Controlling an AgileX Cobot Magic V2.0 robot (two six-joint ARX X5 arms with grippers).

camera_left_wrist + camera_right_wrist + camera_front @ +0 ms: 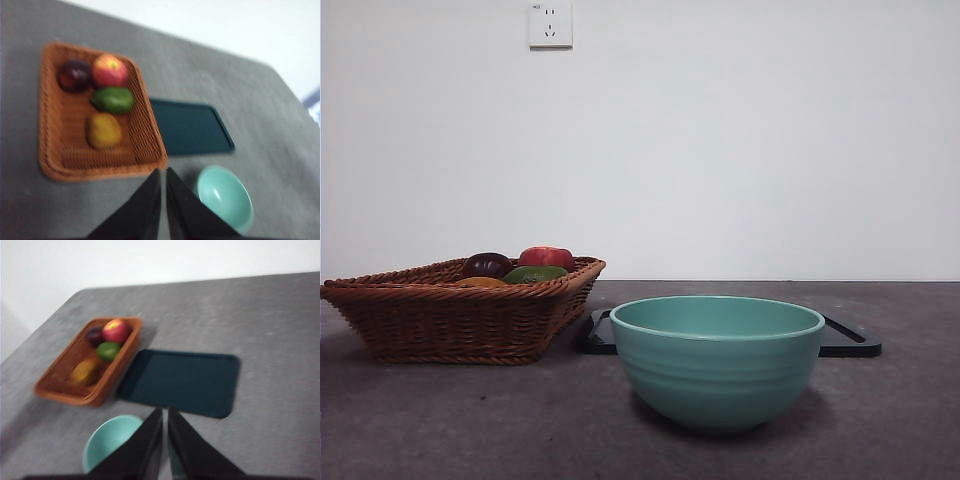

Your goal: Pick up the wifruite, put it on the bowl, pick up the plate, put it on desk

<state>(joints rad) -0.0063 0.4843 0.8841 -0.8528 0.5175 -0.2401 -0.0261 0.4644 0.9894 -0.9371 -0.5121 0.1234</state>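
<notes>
The teal-green bowl (717, 360) stands empty on the grey desk (440, 420), near the front; it also shows in the left wrist view (225, 197) and the right wrist view (107, 442). A brown wicker basket (460, 320) to its left holds a red apple (109, 71), a dark purple fruit (74, 76), a green fruit (113, 99) and a yellow-orange fruit (103, 130). A flat black tray (190, 127) lies behind the bowl, beside the basket. My left gripper (163, 172) and right gripper (164, 410) hang high above the desk, both shut and empty.
A white wall with a socket (550, 24) stands behind the desk. Bare desk surface lies to the right of the tray (280, 365) and in front of the basket. No arm shows in the front view.
</notes>
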